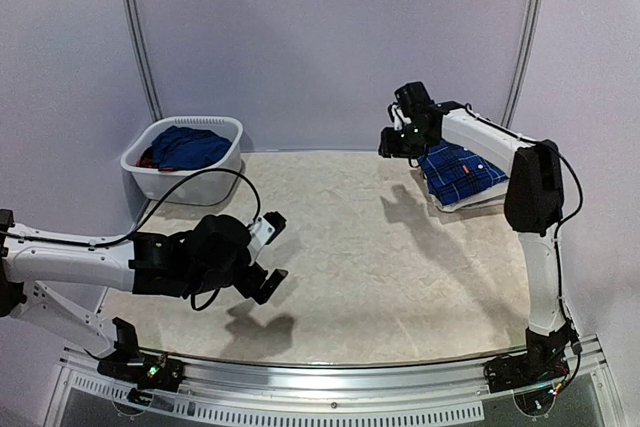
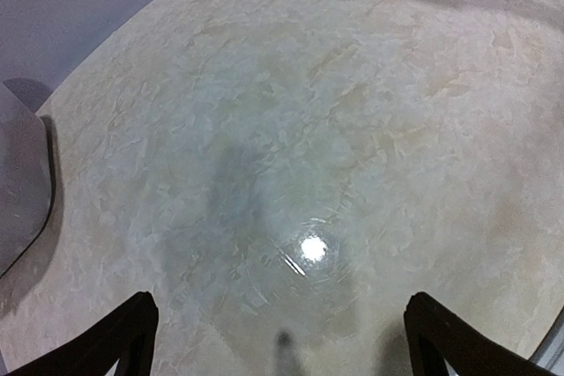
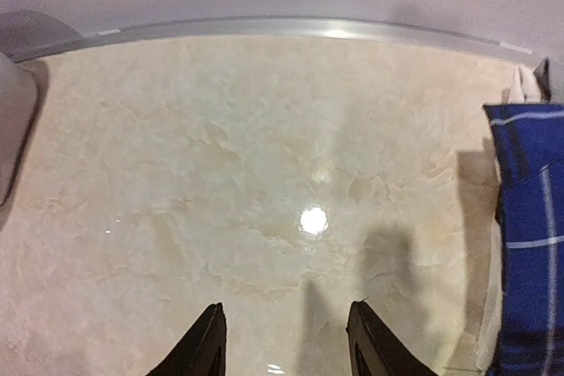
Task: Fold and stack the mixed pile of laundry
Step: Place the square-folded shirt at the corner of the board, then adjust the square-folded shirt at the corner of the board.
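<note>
Both empty: left gripper [image 2: 282, 323] wide, right gripper [image 3: 284, 310] half-open beside folded navy shirt [image 1: 460, 172], stacked aside prob. to leave surface [image 1: 370, 267] for folding.

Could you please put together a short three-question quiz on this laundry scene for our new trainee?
1. Fill the gap: the white basket holds a solid ___ garment.
2. Where does the folded plaid shirt lie? A: in the basket. B: on a white cloth at the far right of the table. C: hanging on the back wall.
3. True or false: the left gripper is clamped on a piece of laundry.

Key: 1: blue. 2: B. 3: false; it is open above bare table.
</note>
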